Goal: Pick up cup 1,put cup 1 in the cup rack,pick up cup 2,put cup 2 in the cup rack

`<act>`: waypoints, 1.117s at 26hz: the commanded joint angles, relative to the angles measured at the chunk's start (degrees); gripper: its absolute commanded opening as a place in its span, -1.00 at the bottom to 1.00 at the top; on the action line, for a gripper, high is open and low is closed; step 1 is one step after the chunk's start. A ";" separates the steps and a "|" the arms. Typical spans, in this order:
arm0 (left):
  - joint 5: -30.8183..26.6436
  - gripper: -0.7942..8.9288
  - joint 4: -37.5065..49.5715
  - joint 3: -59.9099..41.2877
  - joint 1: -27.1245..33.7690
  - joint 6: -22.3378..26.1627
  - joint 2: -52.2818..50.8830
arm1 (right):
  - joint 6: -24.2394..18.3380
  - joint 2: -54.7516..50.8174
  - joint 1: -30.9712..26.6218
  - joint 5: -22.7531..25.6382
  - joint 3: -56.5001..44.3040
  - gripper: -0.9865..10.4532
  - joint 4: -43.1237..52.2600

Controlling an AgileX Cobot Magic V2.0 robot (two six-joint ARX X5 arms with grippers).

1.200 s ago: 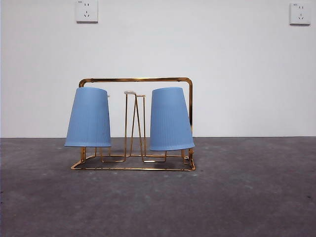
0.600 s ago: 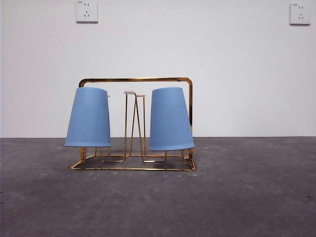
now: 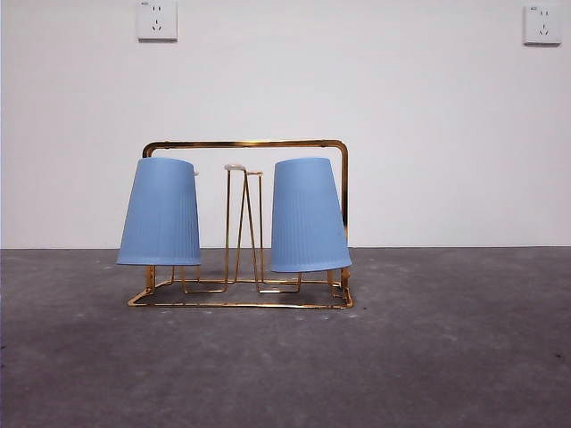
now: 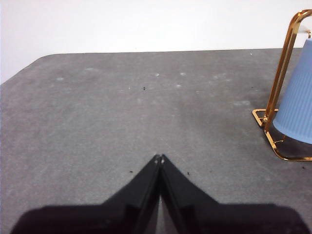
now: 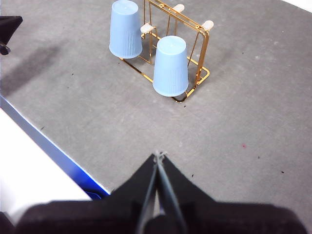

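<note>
The gold wire cup rack (image 3: 245, 144) stands on the grey table in the front view. Two blue ribbed cups hang upside down on its prongs: one at the left (image 3: 161, 212), one at the right (image 3: 308, 216). Both also show in the right wrist view, cup (image 5: 126, 28) and cup (image 5: 170, 65) on the rack (image 5: 202, 48). My left gripper (image 4: 159, 158) is shut and empty, off to the side of the rack (image 4: 280, 83), with one cup (image 4: 297, 105) at the frame's edge. My right gripper (image 5: 159, 155) is shut and empty, high above the table and away from the rack.
Two bare white-tipped prongs (image 3: 236, 168) stand between the cups. A white wall with two sockets (image 3: 156, 20) is behind. The table's edge with a blue strip (image 5: 53, 148) shows in the right wrist view. The other arm's black tip (image 5: 9, 27) is beside the rack.
</note>
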 commanded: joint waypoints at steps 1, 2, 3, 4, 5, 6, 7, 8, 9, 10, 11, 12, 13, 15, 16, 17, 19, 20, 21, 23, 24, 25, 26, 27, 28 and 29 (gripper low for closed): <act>0.20 -0.84 0.39 -0.59 0.17 -0.31 0.09 | 0.61 -0.07 -0.04 0.04 -0.20 -0.83 -1.31; 0.20 -0.84 0.39 -0.59 0.17 -0.31 0.11 | 0.61 -0.07 -0.04 0.02 -0.20 -0.83 -1.31; 0.20 -0.84 0.39 -0.59 0.17 -0.33 0.13 | 0.61 -0.07 -0.04 0.02 -0.20 -0.83 -1.31; 0.20 -0.84 0.39 -0.59 0.17 -0.33 0.13 | -0.94 -0.15 -0.85 0.66 -0.20 -0.83 -1.14; 0.20 -0.84 0.39 -0.59 0.17 -0.33 0.13 | -3.48 -0.96 -2.73 2.19 -0.22 -0.83 -0.50; 0.20 -0.84 0.39 -0.59 0.17 -0.31 0.15 | -5.29 -1.60 -5.29 2.25 -0.28 -0.83 1.53; 0.20 -0.84 0.39 -0.59 0.17 -0.33 0.15 | -6.34 -2.62 -8.96 1.38 -0.42 -0.83 4.76; 0.20 -0.84 0.39 -0.59 0.17 -0.33 0.15 | -7.04 -3.91 -13.55 -0.98 -1.11 -0.83 9.27; 0.20 -0.84 0.39 -0.59 0.17 -0.33 0.15 | -7.17 -5.62 -18.73 -4.61 -2.47 -0.83 14.01; 0.20 -0.84 0.39 -0.59 0.17 -0.33 0.15 | -7.19 -7.48 -24.13 -7.87 -4.37 -0.83 18.58; 0.22 -0.84 0.39 -0.59 0.17 -0.33 0.15 | -7.85 -9.46 -29.22 -9.90 -6.91 -0.83 22.82; 0.20 -0.84 0.39 -0.59 0.17 -0.33 0.15 | -9.29 -11.54 -33.68 -10.69 -10.05 -0.83 27.02; 0.20 -0.84 0.39 -0.59 0.17 -0.33 0.15 | -10.60 -13.64 -37.35 -10.78 -13.81 -0.83 31.36; 0.22 -0.84 0.39 -0.59 0.17 -0.33 0.15 | -11.52 -18.38 -42.84 -12.15 -22.99 -0.83 40.33; 0.20 -0.84 0.39 -0.59 0.17 -0.33 0.15 | -11.39 -20.15 -44.26 -13.22 -26.60 -0.83 43.28; 0.20 -0.84 0.39 -0.59 0.17 -0.33 0.15 | -11.19 -21.62 -45.20 -14.14 -29.75 -0.83 45.55; 0.22 -0.84 0.39 -0.59 0.17 -0.33 0.17 | -10.43 -24.98 -46.58 -14.58 -37.24 -0.83 50.51; 0.20 -0.84 0.39 -0.59 0.17 -0.31 0.17 | -10.14 -26.29 -46.82 -14.56 -40.48 -0.83 52.65; 0.20 -0.84 0.39 -0.59 0.17 -0.33 0.17 | -10.08 -27.56 -46.95 -14.53 -43.69 -0.83 54.69; 0.20 -0.84 0.39 -0.59 0.17 -0.33 0.17 | -10.05 -30.25 -47.06 -14.53 -50.75 -0.83 58.77; 0.20 -0.84 0.39 -0.59 0.17 -0.33 0.17 | -10.05 -31.61 -47.06 -14.53 -53.94 -0.83 60.30; 0.20 -0.84 0.39 -0.59 0.17 -0.33 0.17 | -10.05 -32.98 -47.06 -14.53 -56.98 -0.83 61.46; 0.20 -0.84 0.39 -0.59 0.17 -0.33 0.17 | -10.05 -34.14 -47.06 -14.51 -59.36 -0.83 62.27; 0.20 -0.84 0.39 -0.59 0.17 -0.33 0.17 | -10.05 -35.47 -47.06 -14.45 -62.03 -0.83 63.28; 0.20 -0.84 0.39 -0.59 0.17 -0.33 0.17 | -10.03 -36.81 -47.06 -14.29 -64.52 -0.83 64.13; 0.20 -0.84 0.39 -0.59 0.17 -0.33 0.17 | -9.94 -37.88 -47.06 -14.19 -66.53 -0.83 64.81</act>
